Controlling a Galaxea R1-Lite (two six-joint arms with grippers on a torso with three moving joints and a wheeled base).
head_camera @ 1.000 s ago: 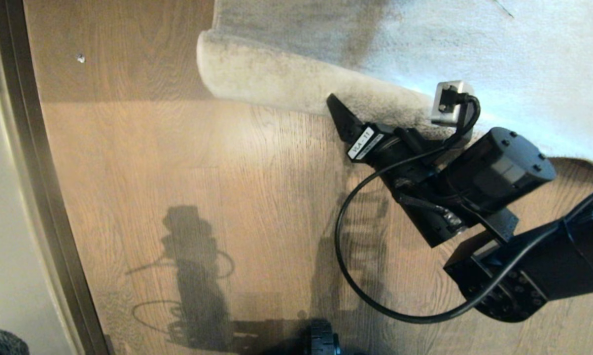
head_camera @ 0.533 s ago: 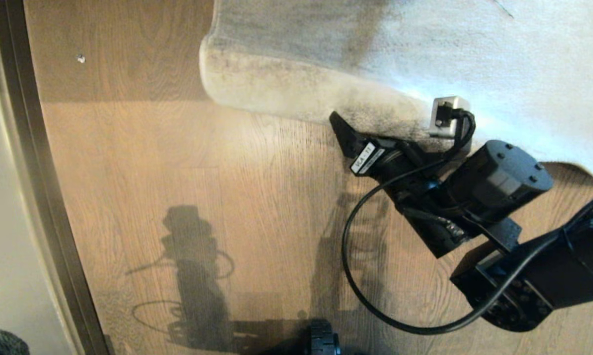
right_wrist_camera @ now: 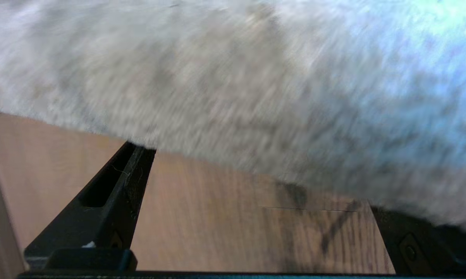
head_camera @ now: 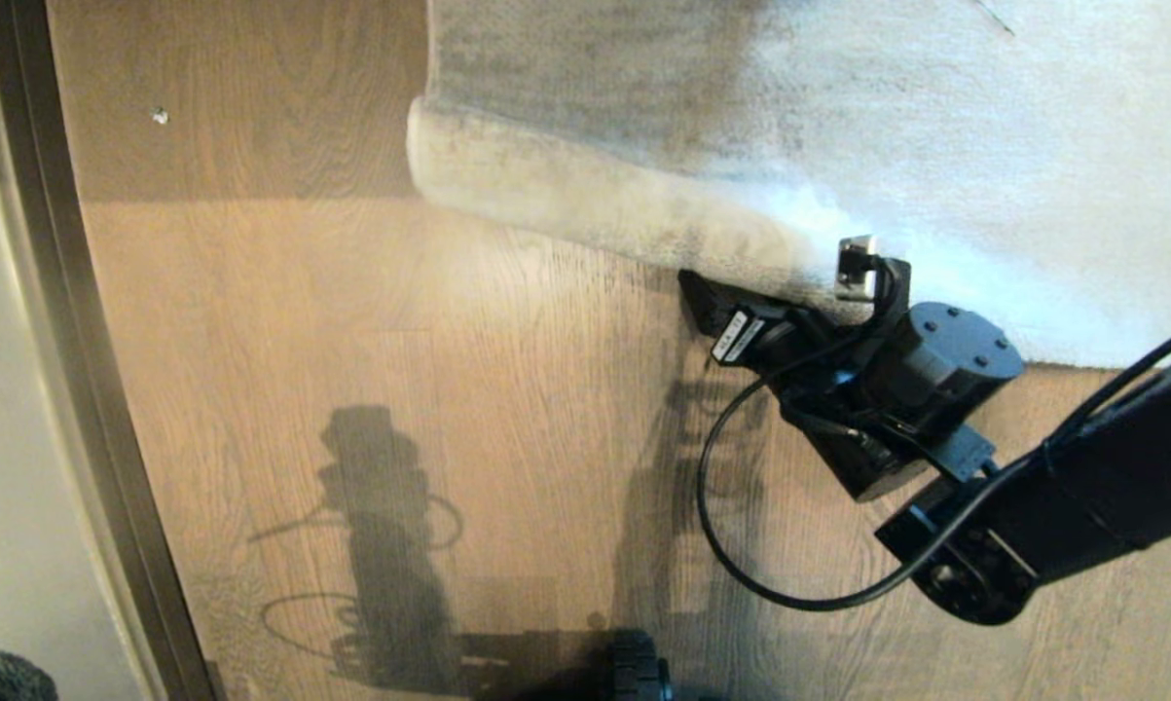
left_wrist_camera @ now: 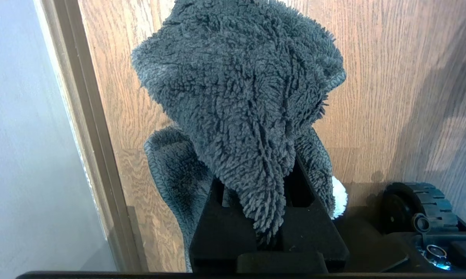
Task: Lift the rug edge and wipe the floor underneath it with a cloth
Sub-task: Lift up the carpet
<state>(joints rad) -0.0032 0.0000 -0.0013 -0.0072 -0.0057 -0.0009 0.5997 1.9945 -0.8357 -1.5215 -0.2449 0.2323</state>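
The right pincer (head_camera: 741, 292), spread wide at the rug edge (head_camera: 585, 200) in mid-frame, is grasping nothing; the pile could be missed. The cloth (left_wrist_camera: 236, 97) is being clenched by the left pincer (left_wrist_camera: 269, 232).

Rug (head_camera: 838, 117) covers floor (head_camera: 400, 389) at 12 to 2 o'clock, right gripper (head_camera: 741, 302) at its edge (head_camera: 585, 200); wall strip (head_camera: 69, 370) at 9.

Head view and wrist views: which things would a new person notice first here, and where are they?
The right gripper, jaws open, sits at the rug edge over the brown floor. In the left wrist view, the left gripper is shut on the fuzzy dark cloth, near the wall trim.
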